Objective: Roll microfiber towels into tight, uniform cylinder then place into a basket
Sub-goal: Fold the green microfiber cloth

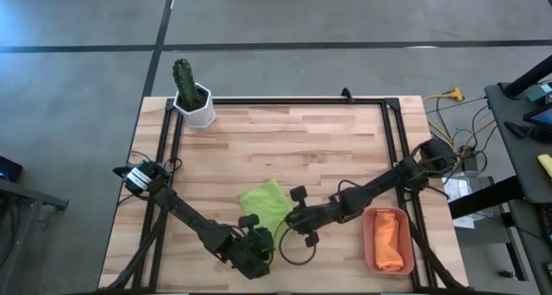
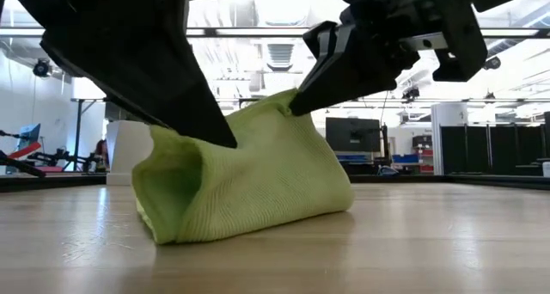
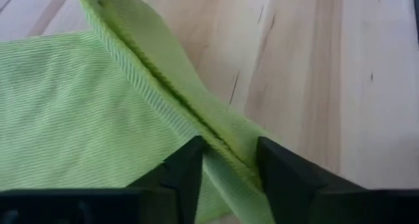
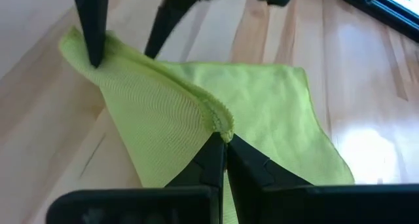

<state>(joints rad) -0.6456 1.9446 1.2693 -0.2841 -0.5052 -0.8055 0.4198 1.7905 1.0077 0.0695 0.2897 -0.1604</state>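
Observation:
The lime green towel (image 1: pixel 266 204) lies near the table's front middle, bunched up, with its lower folds on the wood (image 2: pixel 249 217). My left gripper (image 3: pixel 230 165) comes at it from the near left and is closing on one raised fold. My right gripper (image 4: pixel 224 145) comes from the right and is shut on the towel's hem. The orange towel (image 1: pixel 390 243) lies rolled inside the terracotta basket (image 1: pixel 385 216) at the near right. My left gripper has a raised, hemmed fold of the green towel (image 3: pixel 222 149) between its two fingers, and the cloth is thinner than the gap. The fingers slant down from the near left and lie across the fold. The fold is held off the table (image 2: pixel 202 156). My right gripper pinches the towel's hemmed edge (image 4: pixel 222 122) between its fingertips. It slants down from the table's right. The cloth peaks at the fingers (image 2: pixel 288 105) and runs as a ridge toward the left gripper, the rest draping down onto the table.
A white pot with a cactus (image 1: pixel 194 101) stands at the far left corner. A black frame (image 1: pixel 285 100) runs around the tabletop. Bare wood stretches across the far half of the table. Cables and equipment (image 1: pixel 466 157) sit beyond the right edge.

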